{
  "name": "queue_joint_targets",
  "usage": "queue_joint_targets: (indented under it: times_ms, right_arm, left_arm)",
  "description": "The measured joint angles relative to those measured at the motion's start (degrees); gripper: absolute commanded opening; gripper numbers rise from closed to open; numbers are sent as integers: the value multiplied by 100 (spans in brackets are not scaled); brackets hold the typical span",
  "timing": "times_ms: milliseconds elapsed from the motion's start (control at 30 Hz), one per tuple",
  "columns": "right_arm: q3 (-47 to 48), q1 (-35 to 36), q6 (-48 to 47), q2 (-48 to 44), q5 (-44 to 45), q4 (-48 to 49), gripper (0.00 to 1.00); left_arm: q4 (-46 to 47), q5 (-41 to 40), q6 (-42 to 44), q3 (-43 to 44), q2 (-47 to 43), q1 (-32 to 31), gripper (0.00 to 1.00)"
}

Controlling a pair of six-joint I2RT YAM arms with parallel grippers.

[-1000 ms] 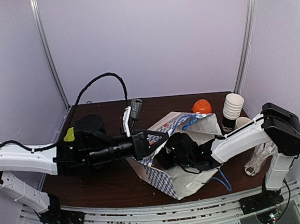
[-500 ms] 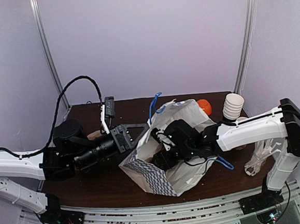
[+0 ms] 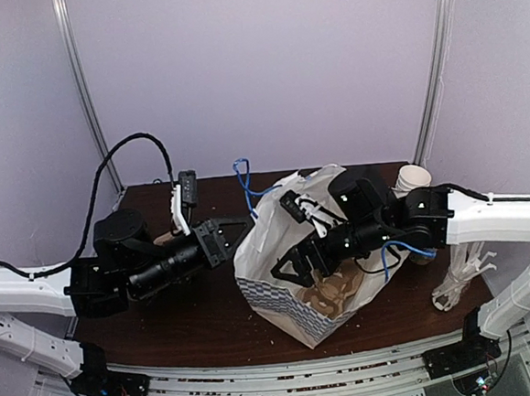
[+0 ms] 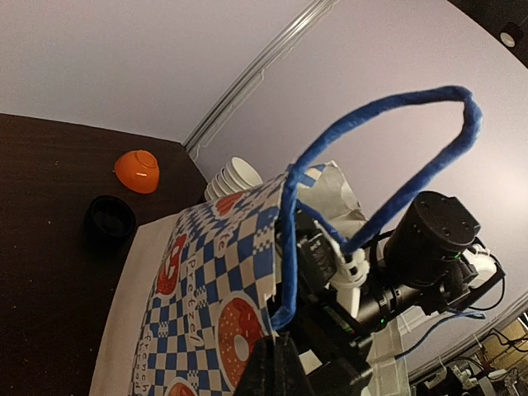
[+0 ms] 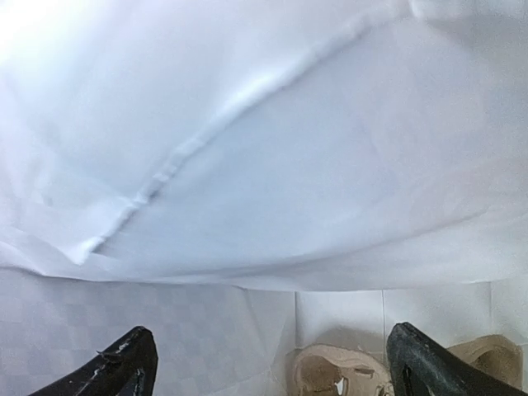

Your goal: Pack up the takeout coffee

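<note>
left pincer (image 4: 276, 351) is clamped on the paper bag (image 3: 272, 289) rim by its blue handle (image 4: 285, 239). if it slips, the wall folds rightward onto the right pincer (image 5: 272, 356), which is spread wide and empty inside the bag, above a cardboard carrier (image 5: 330, 371). takeout coffee: not visible. a second handle (image 3: 393, 247) drapes that arm and could topple the bag. the cup stack (image 3: 412, 179) stands behind it.

Black bowl near orange bowl (image 4: 137, 171)
</note>
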Motion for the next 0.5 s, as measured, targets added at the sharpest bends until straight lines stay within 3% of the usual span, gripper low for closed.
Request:
queue_joint_targets:
  times_ms: [500]
  right_arm:
    - [92, 20, 24, -127, -378, 33, 99]
  left_arm:
    - [-328, 186, 236, 844, 713, 7, 0]
